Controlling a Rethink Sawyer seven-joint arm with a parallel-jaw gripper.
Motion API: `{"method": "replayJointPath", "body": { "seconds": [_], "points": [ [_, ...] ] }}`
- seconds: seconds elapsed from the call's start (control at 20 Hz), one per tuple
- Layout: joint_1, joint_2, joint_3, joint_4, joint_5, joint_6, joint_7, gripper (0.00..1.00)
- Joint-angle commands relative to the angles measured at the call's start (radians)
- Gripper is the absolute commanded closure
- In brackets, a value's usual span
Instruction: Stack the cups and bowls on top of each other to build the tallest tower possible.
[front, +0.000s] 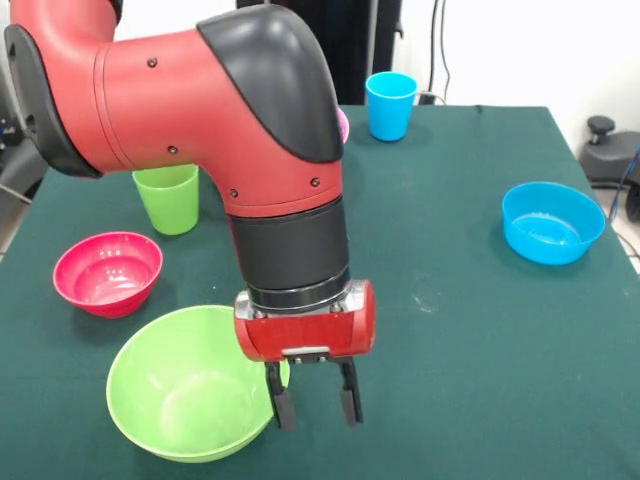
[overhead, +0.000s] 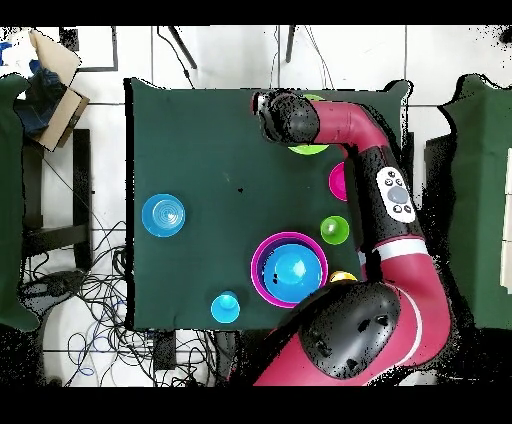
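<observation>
Gripper poised at the light green bowl's rim

Gripper (front: 313, 405) sits low over the table's front edge, right at the near-right side of the light green bowl (front: 185, 385), with one dark finger (front: 282, 405) seemingly just at the bowl's wall and the other outside it. Jaws are parted, fully open, nothing held.

Over to the rest of the field: the red-pink bowl (front: 108, 272) lies just beyond the green one toward the table's left edge, the green cup (front: 168, 198) stands behind that, the blue cup (front: 390, 105) waits at the far edge, and the light blue bowl (front: 552, 222) rests near the right edge. From above, the tower (overhead: 289, 268) shows as the large pink bowl (overhead: 258, 282) with purple and blue nested inside, at the table's edge nearest the robot (an orange or yellow piece peeks out beside it, too hidden to name).

My read: the step in hand is picking up the light green bowl by its rim. Done well, that means one finger inside the wall and one outside, lowered far enough to bite below the lip, then closing firmly since glossy plastic may slip. Lift straight up, keep the bowl level, and carry it high enough to pass over the red-pink bowl and green cup on the way to the tower.
</observation>
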Motion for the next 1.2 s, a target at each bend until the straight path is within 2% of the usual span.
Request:
{"method": "replayJointPath", "body": {
  "seconds": [0.05,0.2,0.25,0.4,0.6,0.8,1.2],
  "points": [
    [-0.015,0.010,0.005,0.036,-0.059,-0.009,-0.223,0.00],
    [-0.034,-0.012,0.006,0.100,-0.060,-0.031,-0.214,0.00],
    [-0.045,-0.044,-0.001,0.163,-0.061,-0.045,-0.196,0.00],
    [-0.040,-0.080,-0.016,0.195,-0.052,0.010,-0.185,0.00],
    [-0.017,-0.107,-0.048,0.192,-0.041,0.096,-0.159,0.00],
    [-0.009,-0.111,-0.065,0.198,-0.047,0.103,-0.144,0.00],
    [-0.041,-0.088,-0.037,0.237,-0.057,0.026,-0.158,0.00]
  ]
}}
